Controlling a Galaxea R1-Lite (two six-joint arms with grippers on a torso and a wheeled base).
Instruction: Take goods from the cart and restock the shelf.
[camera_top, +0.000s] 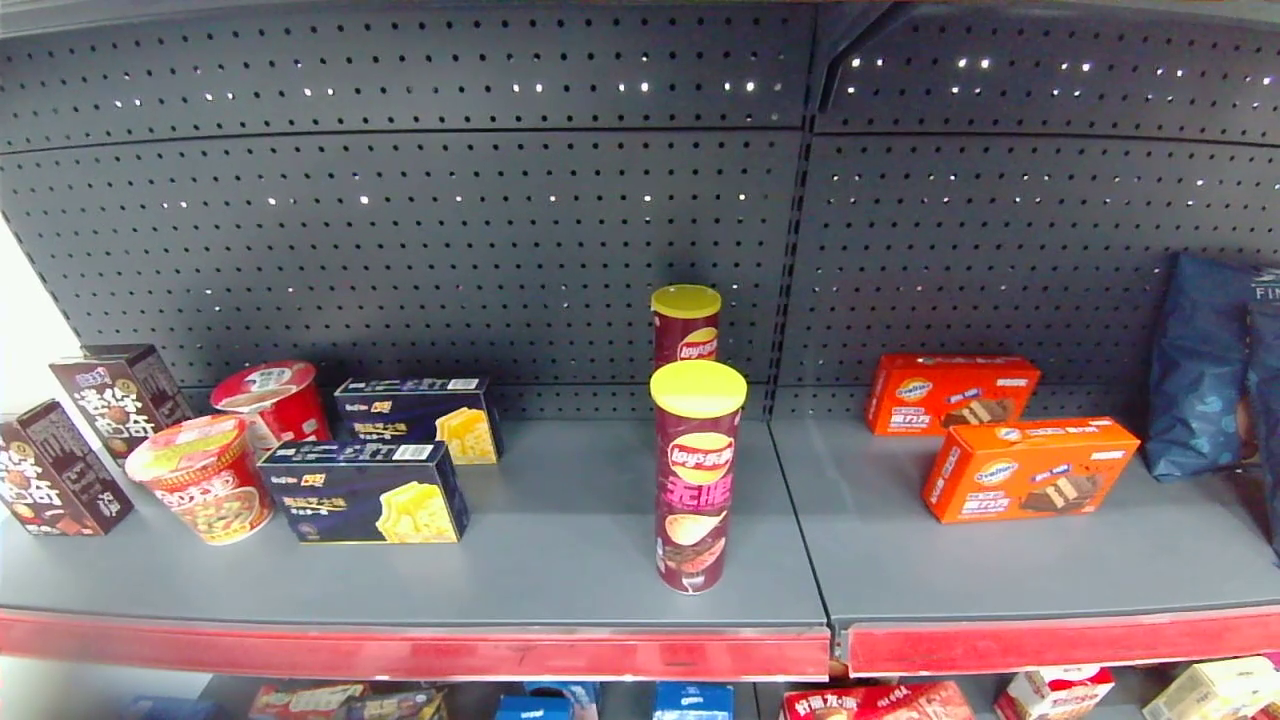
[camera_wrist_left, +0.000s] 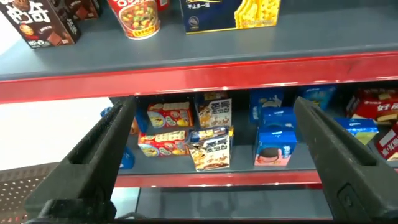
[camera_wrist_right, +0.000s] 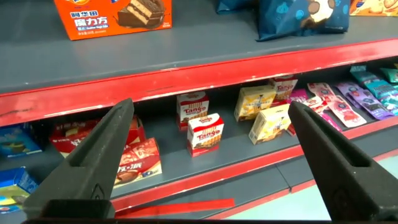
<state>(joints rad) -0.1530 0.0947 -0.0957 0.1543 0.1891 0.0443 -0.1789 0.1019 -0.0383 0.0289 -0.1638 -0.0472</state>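
Both hands are empty. The left hand is spread wide open in front of the shelf's red front edge, and the right hand is just as wide open before the same edge farther right.

The goods most in play look to be the chip cans. The front can stands upright near the front edge of the shelf, just left of the seam between the two boards. The rear can stands straight behind it, close to the back panel. Each is a tall maroon tube with a flat yellow lid and a printed label.

Such a can is probably light and stiff, with a smooth wall that may slip. It is also tall and narrow, so a nudge near the lid could tip it. The safest hold seems to be across the middle of the tube, squeezed gently — not on the lid.

The cracker boxes and noodle cups sit toward the shelf's left end, and the orange boxes toward its right.
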